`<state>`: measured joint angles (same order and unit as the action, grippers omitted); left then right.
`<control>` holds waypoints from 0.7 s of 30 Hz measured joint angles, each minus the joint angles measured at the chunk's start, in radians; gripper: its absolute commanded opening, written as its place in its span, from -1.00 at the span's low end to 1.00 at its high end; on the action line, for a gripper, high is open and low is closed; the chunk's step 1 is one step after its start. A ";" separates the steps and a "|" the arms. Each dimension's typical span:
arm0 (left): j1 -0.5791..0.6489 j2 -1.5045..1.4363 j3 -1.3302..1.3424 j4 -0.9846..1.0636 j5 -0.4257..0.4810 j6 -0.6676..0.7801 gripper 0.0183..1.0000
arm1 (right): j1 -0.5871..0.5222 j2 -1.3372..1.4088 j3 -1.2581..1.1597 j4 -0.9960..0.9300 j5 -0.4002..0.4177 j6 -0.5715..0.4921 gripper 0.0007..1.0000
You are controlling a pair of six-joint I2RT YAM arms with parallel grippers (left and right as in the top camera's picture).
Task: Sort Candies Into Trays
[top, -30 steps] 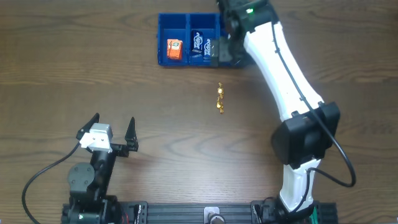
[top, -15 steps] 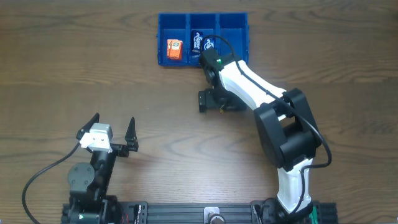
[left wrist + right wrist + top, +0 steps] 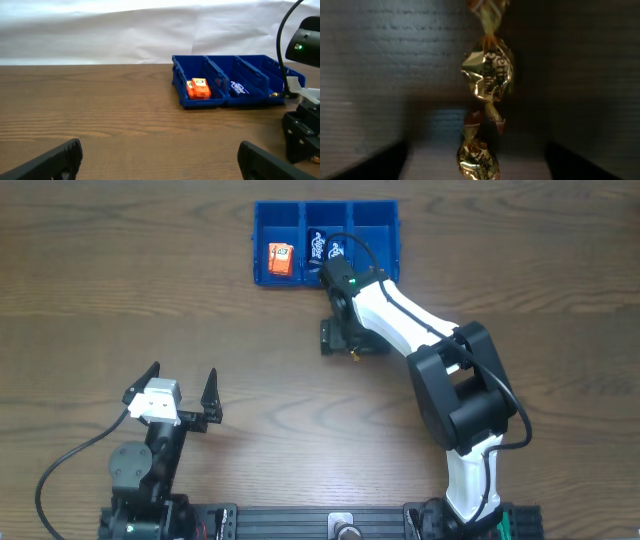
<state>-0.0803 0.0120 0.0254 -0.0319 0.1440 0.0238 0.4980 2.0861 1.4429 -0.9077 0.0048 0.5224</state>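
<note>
Right pincer (image 3: pixel 346 340) is down low on the desk (image 3: pixel 150 300), fingers apart, straddling a little row of gold candies (image 3: pixel 487 75) near the blue tray (image 3: pixel 258 240). Orange candy (image 3: pixel 280 260) sits in the tray's left compartment and blue-wrapped ones (image 3: pixel 322 248) in the middle. Left pincer (image 3: pixel 182 390) is spread wide, well away.

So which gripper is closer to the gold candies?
Right. The right gripper is low over the gold candies; the left gripper is far off, near its own base.
</note>
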 measured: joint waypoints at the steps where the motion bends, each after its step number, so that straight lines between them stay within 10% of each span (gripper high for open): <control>1: 0.000 0.000 0.000 0.000 0.000 0.000 1.00 | 0.000 0.000 -0.001 0.003 0.000 0.005 0.32; 10: 0.000 0.000 0.000 0.000 0.000 0.000 1.00 | 0.000 -0.002 -0.001 0.012 0.003 0.017 -0.92; 21: 0.000 0.000 0.000 0.000 0.000 0.000 1.00 | 0.000 -0.143 0.116 -0.068 0.029 -0.028 -0.93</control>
<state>-0.0803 0.0120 0.0254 -0.0315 0.1440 0.0238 0.4976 1.9434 1.5585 -0.9756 0.0334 0.4946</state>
